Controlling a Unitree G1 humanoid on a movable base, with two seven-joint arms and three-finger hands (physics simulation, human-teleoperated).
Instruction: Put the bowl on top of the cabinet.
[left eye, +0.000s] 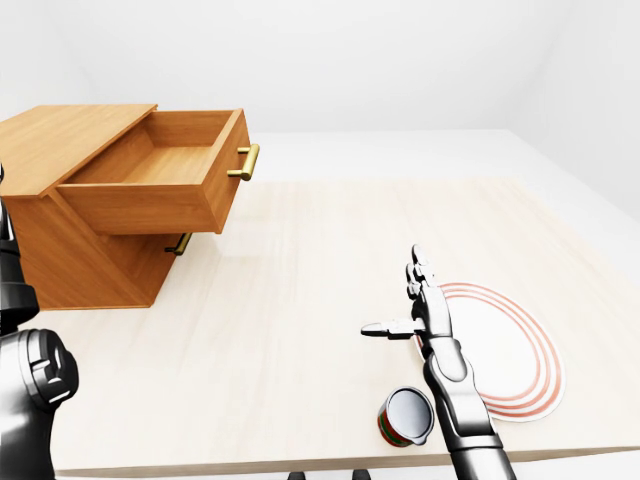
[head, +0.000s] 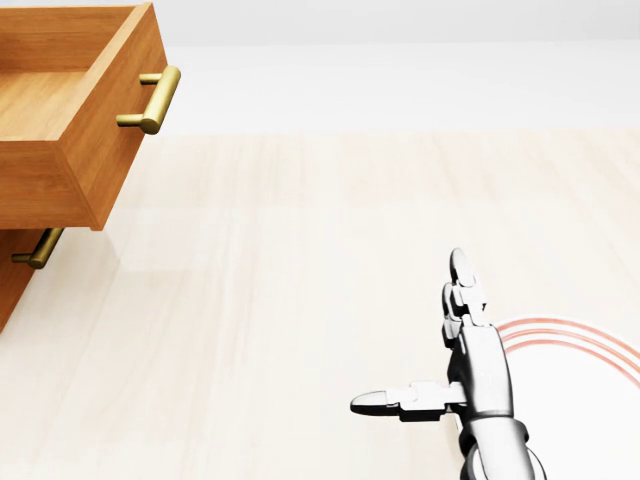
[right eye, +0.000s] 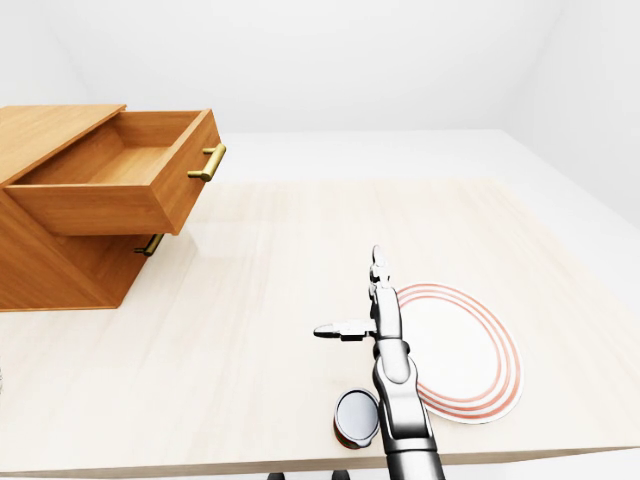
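Finds the right robot hand (left eye: 428, 312) spread wide, fingers straight and thumb stuck out toward the cabinet (left eye: 70, 255), gripping nothing at all. Leaves the bowl (left eye: 515, 350), white and red-ringed and very shallow, flat on the bench (left eye: 300, 270), well apart from the cabinet, off to its right and lower in the left-eye view, with the robot hand over the rim that faces the cabinet. Shows only a dark piece of the left arm (left eye: 35, 385) below the cabinet at the view's left edge, no fingers to judge. Risks plenty from here. With so low a rim, probably offers little for three fingers to hook, so may skid away from the cabinet toward the bench's near edge rather than lift. Puts a small can (left eye: 405, 417), standing upright lower than the cabinet and far to its right, just under the wrist: could get nudged and roll off. Stands the open drawer (left eye: 160, 180) and its brass handle (left eye: 247, 162) out from the cabinet into the likely carry path, so could clip a low-held bowl, or catch it inside instead of on the cabinet top (left eye: 60, 135). Calls for a high, level carry; tilting may spill the hold.
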